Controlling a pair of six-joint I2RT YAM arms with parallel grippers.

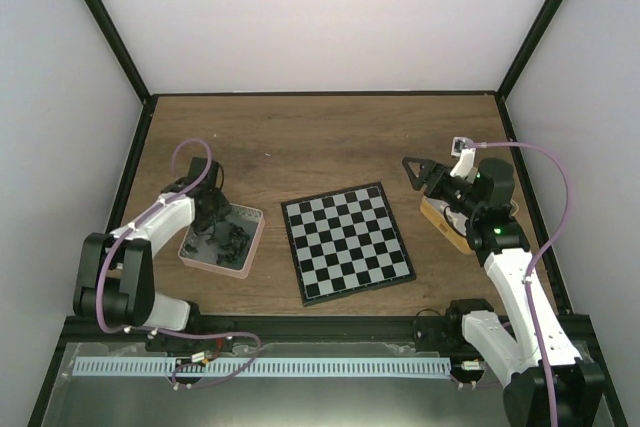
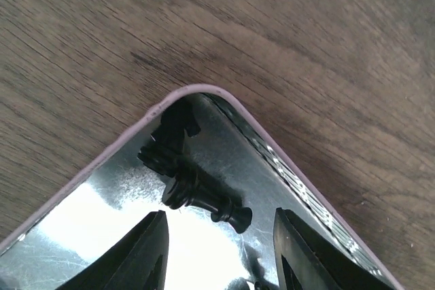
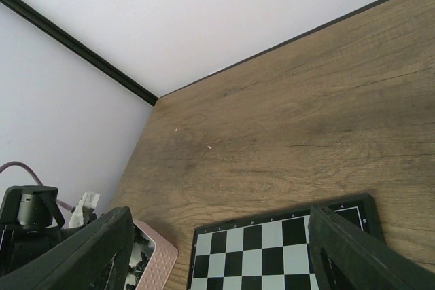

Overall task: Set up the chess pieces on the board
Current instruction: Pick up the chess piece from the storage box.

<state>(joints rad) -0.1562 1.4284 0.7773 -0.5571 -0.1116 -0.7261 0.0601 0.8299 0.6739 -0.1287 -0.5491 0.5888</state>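
Note:
The board [image 1: 347,242] lies flat mid-table with no pieces on its squares; its far edge shows in the right wrist view as the board [image 3: 272,249]. Several black chess pieces [image 1: 225,239] lie in the pink-rimmed tray [image 1: 250,247]. My left gripper [image 1: 210,215] hangs low inside that tray. In the left wrist view the left gripper [image 2: 221,252] is open, and a black piece [image 2: 204,195] lies on its side just ahead of the gap, touching neither finger. A second black piece [image 2: 170,137] lies in the tray corner. My right gripper [image 1: 420,175] is raised and open, holding nothing.
A tan tin [image 1: 440,219] sits under the right arm, right of the board. The tray's pink rim [image 2: 197,89] curves close ahead of the left fingers. Black frame posts and pale walls enclose the table. The tray [image 3: 155,257] also shows beside the right gripper [image 3: 224,256].

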